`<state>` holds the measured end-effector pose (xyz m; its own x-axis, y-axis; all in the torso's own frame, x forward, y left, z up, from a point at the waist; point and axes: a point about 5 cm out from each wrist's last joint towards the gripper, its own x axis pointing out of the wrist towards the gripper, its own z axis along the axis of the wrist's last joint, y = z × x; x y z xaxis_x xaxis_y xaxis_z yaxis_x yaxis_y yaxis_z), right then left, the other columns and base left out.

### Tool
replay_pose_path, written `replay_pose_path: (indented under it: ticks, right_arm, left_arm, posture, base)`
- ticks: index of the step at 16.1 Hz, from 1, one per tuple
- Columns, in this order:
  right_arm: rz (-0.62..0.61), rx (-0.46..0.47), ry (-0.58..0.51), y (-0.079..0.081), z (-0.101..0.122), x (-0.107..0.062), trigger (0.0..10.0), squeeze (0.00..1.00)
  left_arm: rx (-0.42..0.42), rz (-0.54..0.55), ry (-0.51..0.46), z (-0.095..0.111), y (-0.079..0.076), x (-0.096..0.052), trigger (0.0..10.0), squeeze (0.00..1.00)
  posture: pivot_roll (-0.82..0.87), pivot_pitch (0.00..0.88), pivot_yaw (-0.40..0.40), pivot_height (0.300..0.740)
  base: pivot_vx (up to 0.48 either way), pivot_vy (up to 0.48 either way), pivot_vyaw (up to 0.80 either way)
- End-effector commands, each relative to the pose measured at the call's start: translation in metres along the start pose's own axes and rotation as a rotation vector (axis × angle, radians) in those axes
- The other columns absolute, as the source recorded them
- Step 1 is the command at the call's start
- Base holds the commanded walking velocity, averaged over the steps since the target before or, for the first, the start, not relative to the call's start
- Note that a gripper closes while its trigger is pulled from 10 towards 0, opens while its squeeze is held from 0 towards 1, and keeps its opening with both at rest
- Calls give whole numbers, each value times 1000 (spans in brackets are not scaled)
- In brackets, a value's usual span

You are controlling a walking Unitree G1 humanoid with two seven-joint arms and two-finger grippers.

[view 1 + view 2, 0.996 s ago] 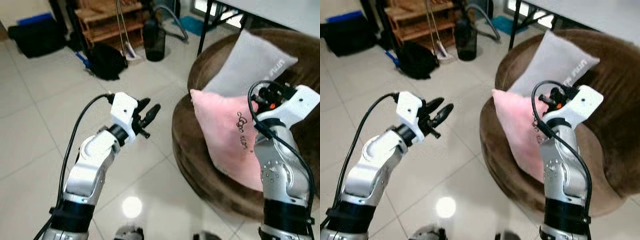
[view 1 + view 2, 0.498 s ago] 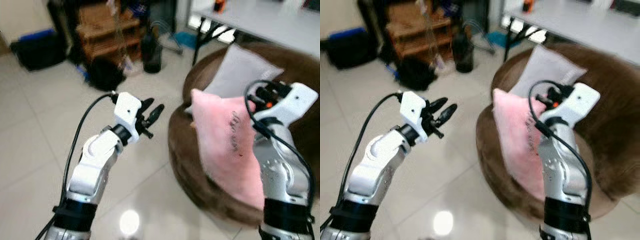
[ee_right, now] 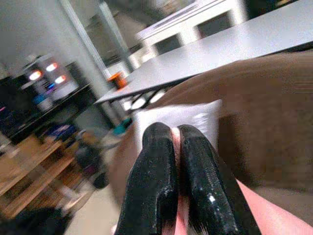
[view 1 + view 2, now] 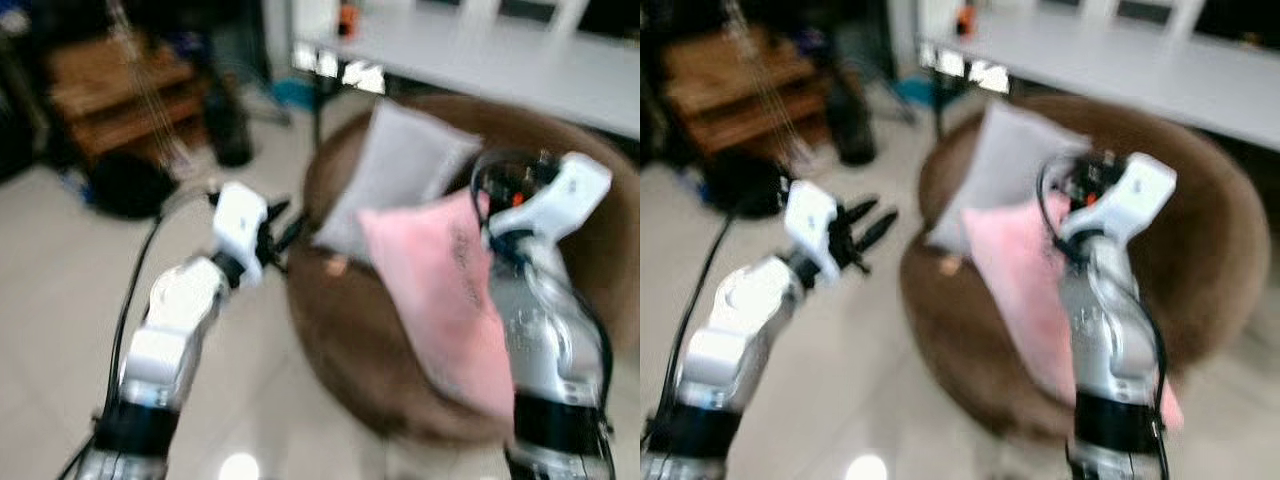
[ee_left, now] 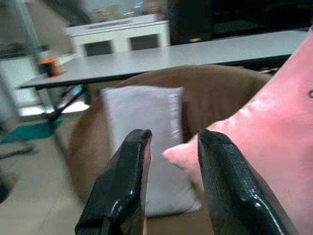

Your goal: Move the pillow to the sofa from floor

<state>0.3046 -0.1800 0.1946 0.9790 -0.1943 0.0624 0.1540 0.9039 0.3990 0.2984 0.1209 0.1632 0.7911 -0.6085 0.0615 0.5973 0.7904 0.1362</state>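
Note:
The pink pillow (image 4: pixel 440 290) hangs tilted over the front of the round brown sofa (image 4: pixel 340 330), its top corner at my right gripper (image 3: pixel 176 133). That gripper is shut, with pink fabric pinched between its black fingers (image 3: pixel 155 161). A grey pillow (image 4: pixel 390 170) leans on the sofa's back behind the pink one. My left gripper (image 4: pixel 283 225) is held out in the air just left of the sofa, open with nothing in it; in its wrist view (image 5: pixel 173 139) it points at both pillows.
A long grey table (image 4: pixel 520 60) stands behind the sofa. At the back left are a wooden shelf (image 4: pixel 120 100) and a black bag (image 4: pixel 125 185) on the tiled floor (image 4: pixel 60 300). The head views are blurred.
The whole picture has shifted and blurred, so the camera has moved; the sofa now sits nearer the middle. The pink pillow stays in my right gripper and my left gripper stays open.

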Motion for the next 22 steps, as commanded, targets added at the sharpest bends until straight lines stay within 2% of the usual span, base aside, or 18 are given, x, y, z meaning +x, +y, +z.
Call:
replay_pose_path:
  ticks: [1, 4, 8, 12, 14, 18, 19, 20, 21, 22]
  right_arm:
    - [-16, 5, -50, -5, 12, 0, 10000, 0]
    - [-27, -2, -32, -6, 7, 2, 10000, 0]
    - [-9, 57, -13, -1, 7, 12, 10000, 0]
    - [42, 78, 29, 13, 5, 34, 10000, 0]
    - [56, 59, 46, 17, 3, 41, 10000, 0]
    - [104, 12, 91, 26, 0, 75, 10000, 0]
    - [116, -2, 98, 27, 1, 82, 10000, 396]
    - [117, -16, 100, 28, 2, 89, 10000, 1000]
    - [113, -44, 97, 28, 7, 101, 10000, 1000]
    - [114, -51, 92, 28, 10, 104, 10000, 1000]
  left_arm:
    - [15, -51, -21, 7, -8, 7, 10000, 0]
    - [27, -75, 2, 5, -9, 5, 10000, 0]
    - [66, -162, 60, -2, -14, -2, 10000, 0]
    - [56, -331, 101, -2, -22, -16, 10000, 0]
    - [57, -372, 115, -3, -24, -20, 10000, 0]
    - [53, -417, 146, -3, -23, -26, 10000, 0]
    - [53, -417, 149, -3, -22, -26, 10000, 0]
    - [54, -417, 152, -3, -22, -26, 10000, 0]
    - [56, -407, 153, -2, -21, -27, 10000, 0]
    - [55, -401, 152, -2, -20, -27, 10000, 0]
  posture:
    - [-10, 13, 10, 740]
    - [1, 30, 14, 740]
    - [12, 55, 21, 740]
    - [25, 92, 28, 740]
    - [31, 105, 29, 740]
    - [38, 127, 29, 740]
    - [40, 129, 28, 740]
    - [43, 132, 25, 740]
    - [48, 136, 20, 740]
    - [53, 140, 15, 740]
  base:
    - [341, 0, -800]
    - [341, 0, -158]
    - [0, 0, 0]
    - [0, 0, 0]
    - [0, 0, 0]
    - [0, 0, 0]
    - [0, 0, 0]
    - [0, 0, 0]
    - [0, 0, 0]
    - [0, 0, 0]
